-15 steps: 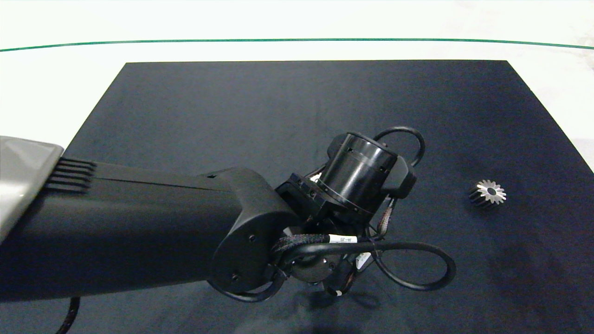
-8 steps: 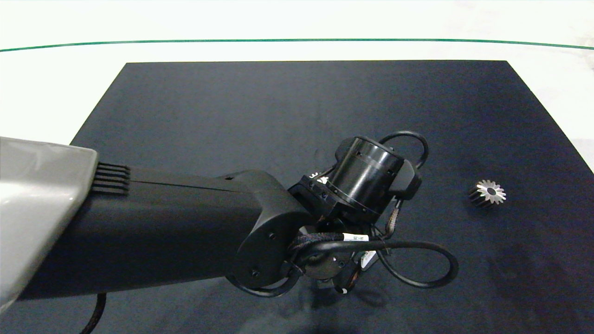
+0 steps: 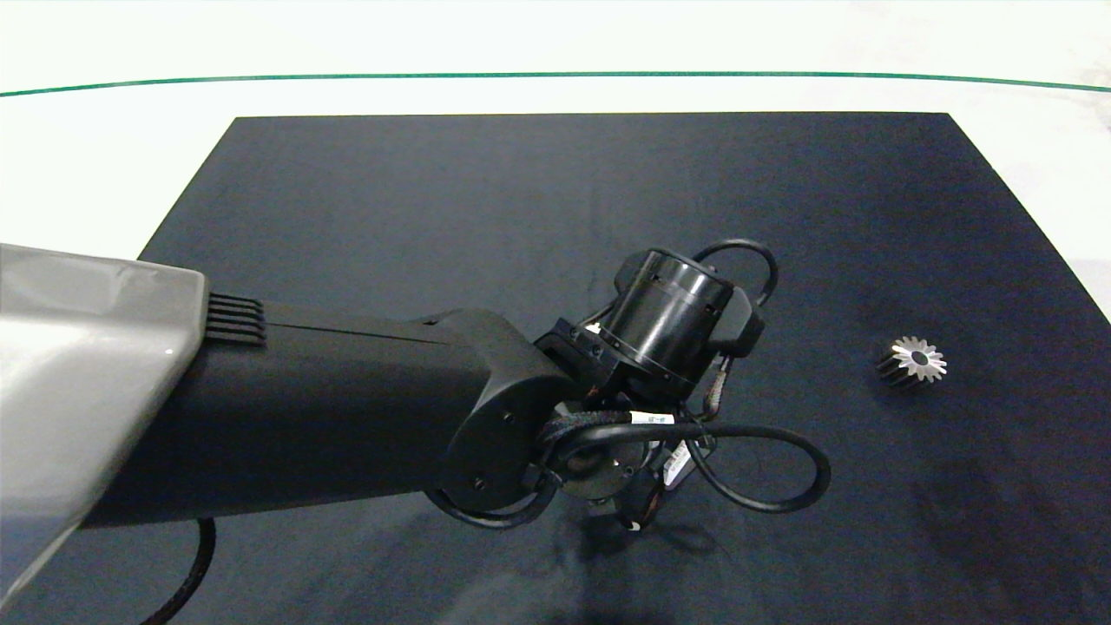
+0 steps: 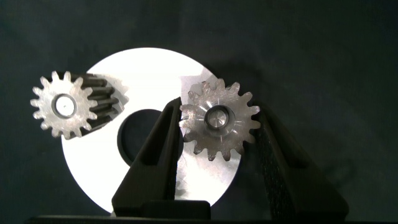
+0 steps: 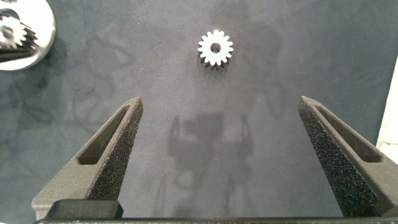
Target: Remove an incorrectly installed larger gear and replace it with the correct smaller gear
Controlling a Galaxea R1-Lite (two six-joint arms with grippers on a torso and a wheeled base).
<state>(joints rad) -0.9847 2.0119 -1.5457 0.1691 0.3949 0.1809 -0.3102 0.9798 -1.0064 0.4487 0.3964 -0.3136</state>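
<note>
I judge I am at the removal step. My left claw [image 4: 217, 116] is down over the white disc [image 4: 99, 180] and pinches the larger gear [image 4: 219, 119], one finger pressed on each side of its toothed rim. In the head view my left arm [image 3: 347, 417] hides both disc and gear. The larger gear lies flat, bright face up toward the wrist camera, so its axis stands upright through the centre hole. It has no long axis across the disc. Another small gear [image 4: 62, 104] sits on the same disc, apart from it.

The next move calls for a straight lift along that upright axis. Any tilt could bind the bore, I think.

The smaller gear [image 3: 913, 359] waits on the dark mat [image 3: 434, 200] covering the worktop, at 3 o'clock from my left wrist, well apart. Its bright face points up. My right claw [image 5: 236, 155] hangs spread wide over the mat, short of that gear.
</note>
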